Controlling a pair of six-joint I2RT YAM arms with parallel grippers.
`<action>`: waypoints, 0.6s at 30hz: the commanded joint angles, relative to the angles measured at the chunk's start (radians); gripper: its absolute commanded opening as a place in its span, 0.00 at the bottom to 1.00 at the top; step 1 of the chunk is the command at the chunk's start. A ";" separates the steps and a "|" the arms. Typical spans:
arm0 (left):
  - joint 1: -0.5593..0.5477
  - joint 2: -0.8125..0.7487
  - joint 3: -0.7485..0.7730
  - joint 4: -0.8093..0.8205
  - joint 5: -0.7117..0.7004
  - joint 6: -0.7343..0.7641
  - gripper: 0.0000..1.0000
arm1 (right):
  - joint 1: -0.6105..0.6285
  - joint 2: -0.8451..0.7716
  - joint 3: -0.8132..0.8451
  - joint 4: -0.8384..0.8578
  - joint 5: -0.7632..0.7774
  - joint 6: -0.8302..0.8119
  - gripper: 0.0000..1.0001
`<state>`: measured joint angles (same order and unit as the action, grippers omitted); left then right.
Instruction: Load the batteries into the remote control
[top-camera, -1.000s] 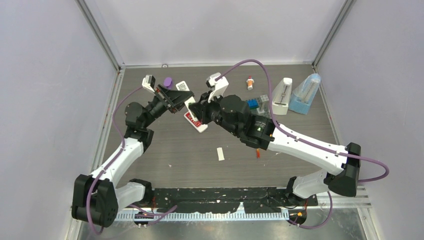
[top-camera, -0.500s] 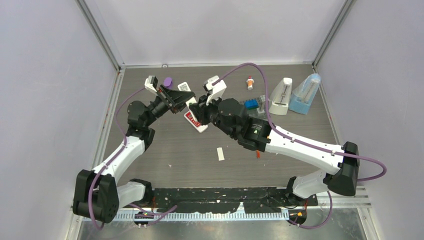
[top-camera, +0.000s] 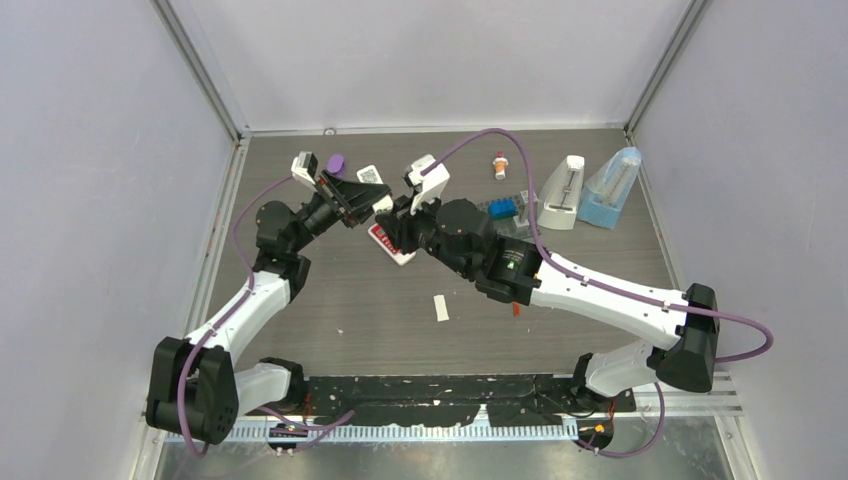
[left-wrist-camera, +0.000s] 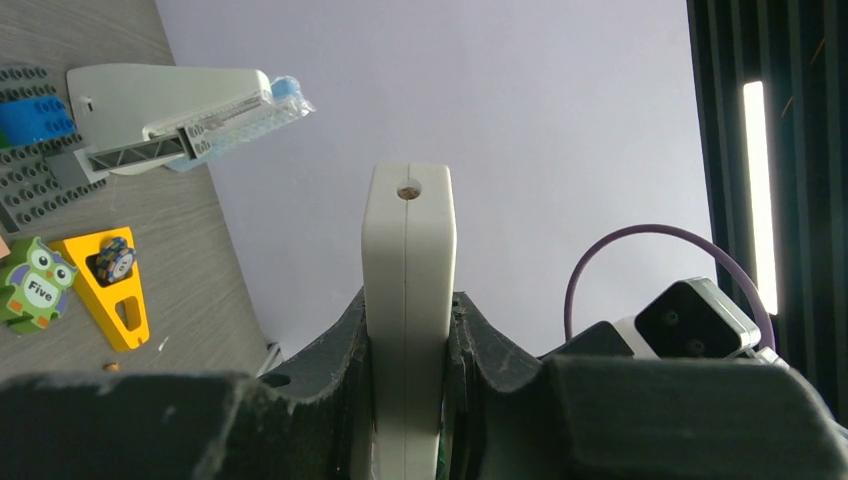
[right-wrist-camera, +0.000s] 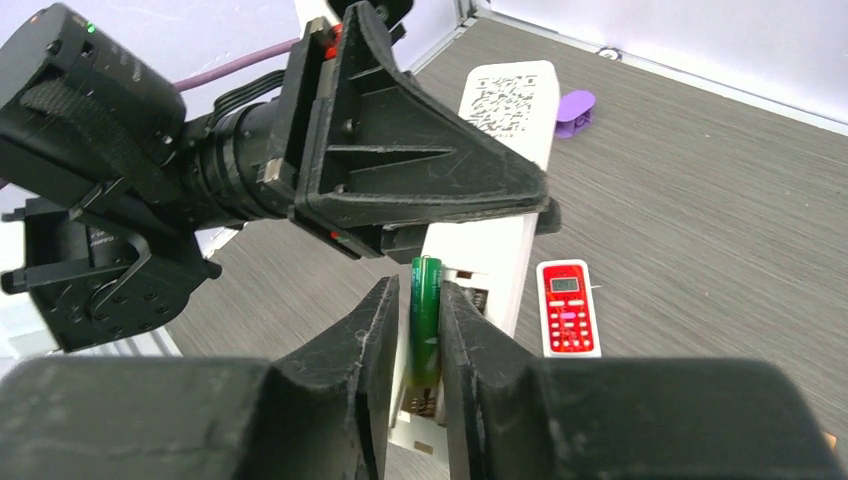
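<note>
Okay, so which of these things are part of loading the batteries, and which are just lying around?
In the job: white remote in left gripper; green battery in right gripper.
Lying about: red remote, purple piece, white metronome, blue bricks, owl card.

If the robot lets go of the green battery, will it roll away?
Probably, if it lands on its side: the green battery is a smooth round cylinder. Its glossy skin looks slippery, so the right tool pinching it by the sides might let it slide. It looks stiff, so it likely won't bend against the white remote.
</note>
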<state>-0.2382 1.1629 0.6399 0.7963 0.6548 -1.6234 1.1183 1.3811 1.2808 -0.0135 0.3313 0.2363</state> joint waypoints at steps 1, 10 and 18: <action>-0.006 -0.011 0.031 0.111 0.003 -0.052 0.00 | 0.006 -0.005 -0.017 -0.025 -0.003 0.027 0.30; -0.006 0.001 0.008 0.115 0.002 -0.046 0.00 | 0.003 -0.004 0.056 -0.064 0.049 0.081 0.42; -0.006 0.000 -0.003 0.112 -0.001 -0.047 0.00 | 0.000 -0.005 0.083 -0.090 0.058 0.103 0.43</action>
<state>-0.2405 1.1721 0.6380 0.8173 0.6548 -1.6451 1.1248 1.3811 1.3182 -0.0666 0.3519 0.3191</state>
